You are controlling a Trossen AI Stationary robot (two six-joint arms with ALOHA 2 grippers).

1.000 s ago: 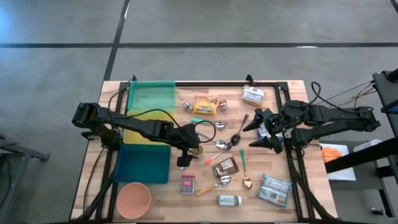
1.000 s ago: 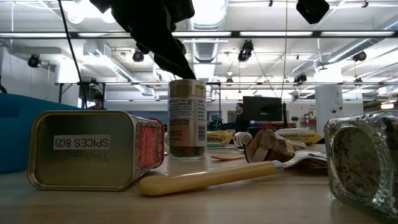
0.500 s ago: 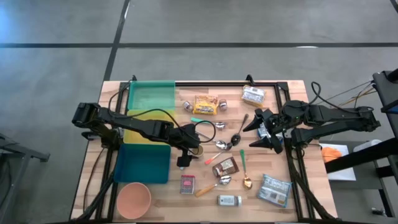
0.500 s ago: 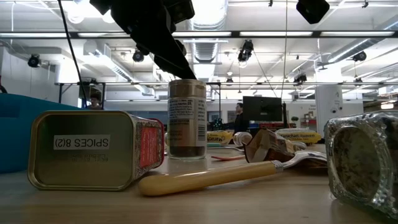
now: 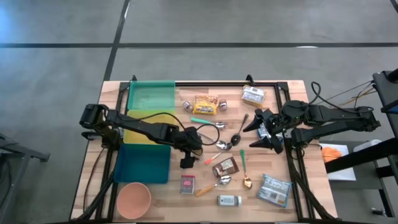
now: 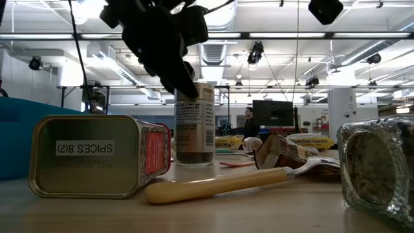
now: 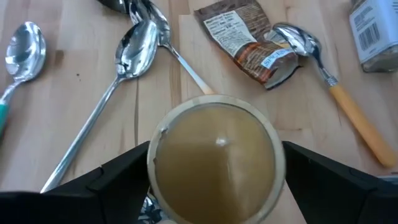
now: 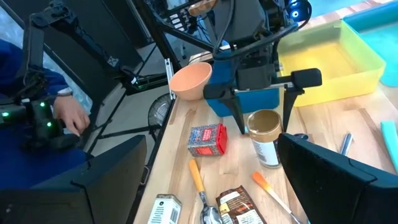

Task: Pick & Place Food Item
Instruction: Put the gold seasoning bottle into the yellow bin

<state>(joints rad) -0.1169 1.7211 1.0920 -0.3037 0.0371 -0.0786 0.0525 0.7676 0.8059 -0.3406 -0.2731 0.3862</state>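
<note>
Wooden planks make up the surface (image 5: 292, 99) before us, with grey floor all round it. Along its left edge we see three bins in a row: a green bin (image 5: 151, 95) at the far corner, a yellow bin (image 5: 132, 134) next, then a blue bin (image 5: 147, 163), and a pink bowl (image 5: 134, 198) at the near left corner. None of them holds anything that we can make out.

Our task's thing, a spice jar (image 6: 195, 123) with a tan lid, stands near the middle of the surface, upright, its long axis vertical and lid up; from the left wrist view we look straight down on that lid. The left end effector (image 7: 214, 171) hangs over it, fingers spread wide, one on each side of the lid, not gripping it. Against a second ago, we find the left arm has come lower: in the low view its dark fingers now overlap the jar's top, where before they stood above it. The jar has not moved.

Just near of the jar lies a red spice tin (image 5: 188, 183) on its side. A brown packet (image 5: 226, 167) and several spoons (image 5: 222, 144) lie towards the right. The right end effector (image 5: 255, 134) waits near the right edge, fingers apart, holding nothing.
</note>
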